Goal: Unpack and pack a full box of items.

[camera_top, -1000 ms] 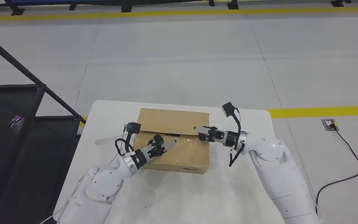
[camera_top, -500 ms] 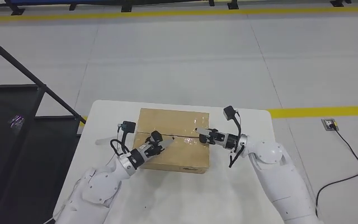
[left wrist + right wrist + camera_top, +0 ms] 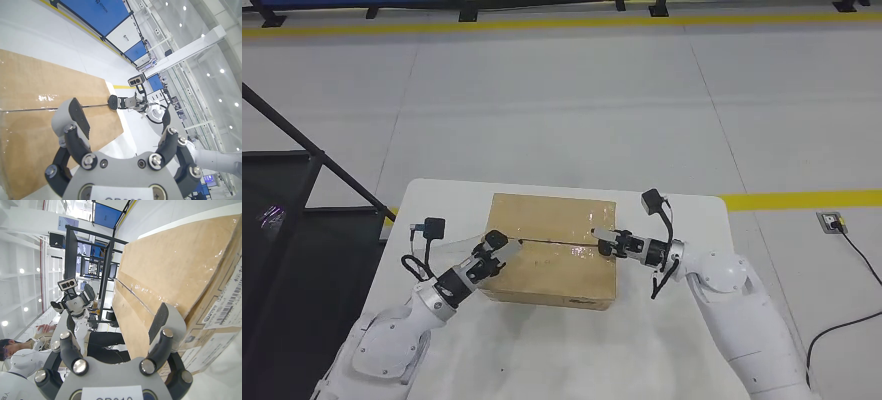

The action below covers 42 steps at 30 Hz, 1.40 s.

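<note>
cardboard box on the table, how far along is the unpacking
Done: nothing visible; the cardboard box sits with its flaps shut. In hand: left jaws and right jaws stand open, one at each end of the top seam, gripping nothing. Left: opening it, unpacking, repacking.

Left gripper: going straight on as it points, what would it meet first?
Likely the cardboard box: the left gripper sits at its edge, aimed along the top seam. If it clears that, the right gripper at the far end; height unclear.
</note>
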### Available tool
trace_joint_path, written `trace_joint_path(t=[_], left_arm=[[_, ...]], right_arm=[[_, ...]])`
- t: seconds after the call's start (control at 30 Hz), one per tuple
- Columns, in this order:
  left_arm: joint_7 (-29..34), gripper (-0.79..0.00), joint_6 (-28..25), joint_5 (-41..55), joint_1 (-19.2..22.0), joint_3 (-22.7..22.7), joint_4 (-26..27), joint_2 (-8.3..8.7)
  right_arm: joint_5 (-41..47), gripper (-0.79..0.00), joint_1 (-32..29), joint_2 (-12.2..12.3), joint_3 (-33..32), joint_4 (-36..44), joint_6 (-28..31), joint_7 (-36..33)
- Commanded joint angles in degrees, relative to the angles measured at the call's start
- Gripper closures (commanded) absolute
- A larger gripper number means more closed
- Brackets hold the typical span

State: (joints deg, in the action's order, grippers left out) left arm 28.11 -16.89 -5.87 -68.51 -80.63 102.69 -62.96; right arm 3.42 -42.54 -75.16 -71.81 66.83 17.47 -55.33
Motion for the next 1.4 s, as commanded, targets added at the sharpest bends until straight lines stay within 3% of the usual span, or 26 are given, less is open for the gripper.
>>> trace_joint_path(t=[0.0, 0.17, 0.47, 0.8, 0.9, 1.13, 1.37], left_arm=[[0.0, -0.785, 0.0, 0.0, 0.0, 0.0, 0.0, 0.00], [-0.4, -0.785, 0.0, 0.0, -0.1, 0.0, 0.1, -0.03], [-15.0, -0.785, 0.1, 8.1, -5.5, -5.6, -1.5, -0.63], [-26.6, -0.785, 5.8, 9.9, -9.7, -7.0, -7.9, -1.55], [-25.1, -0.785, 5.1, 15.7, -9.8, -5.8, -11.0, -2.05], [-27.3, -0.785, 5.6, 18.8, -5.5, -0.4, -18.3, -3.57], [-31.0, -0.785, 5.1, 22.0, 2.7, 5.0, -28.6, -5.65]], right_arm=[[0.0, -0.785, 0.0, 0.0, 0.0, 0.0, 0.0, 0.0], [0.0, -0.785, 0.0, 0.0, 0.0, 0.0, 0.0, 0.0], [-4.0, -0.785, -0.6, 0.1, 1.4, 3.7, -5.1, 5.3], [-2.7, -0.785, -0.2, 0.5, 1.4, 2.3, -5.6, 4.5], [-2.8, -0.785, -0.2, 0.7, 1.4, 2.4, -5.7, 4.3], [-3.4, -0.785, -0.3, 1.0, 1.9, 4.0, -6.2, 3.7], [-4.1, -0.785, -0.3, 1.2, 2.6, 5.1, -7.4, 3.8]])
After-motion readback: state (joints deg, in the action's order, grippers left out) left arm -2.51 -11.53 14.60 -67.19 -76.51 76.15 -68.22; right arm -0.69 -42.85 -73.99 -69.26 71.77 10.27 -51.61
